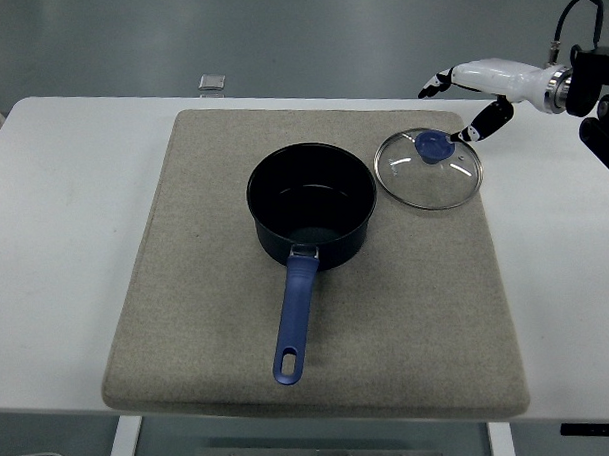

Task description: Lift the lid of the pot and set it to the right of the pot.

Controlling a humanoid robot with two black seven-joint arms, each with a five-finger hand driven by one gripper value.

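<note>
The pot lid (429, 170) lay flat on the grey mat (207, 291), just to the right of the pot (312, 205). It was a round glass lid with a shiny metal rim and a blue knob (433, 145) near its far side. The pot was dark blue and open, and its blue handle (294, 321) pointed toward the near edge of the white table (65, 246). The lid and the pot were close to each other but did not touch. The right hand (480, 87) came in from the right side and hung over the far right corner of the mat. Its fingers (438, 82) were spread out and held nothing. One dark fingertip pointed out to the left, past the far side of the lid. Another fingertip (478, 128) pointed down and sat just beside the blue knob, on its right. I could not tell if it touched the lid or was a bit above it. The rest of the hand was away from the lid. A small grey square thing (211, 83) sat at the far edge of the table.
</note>
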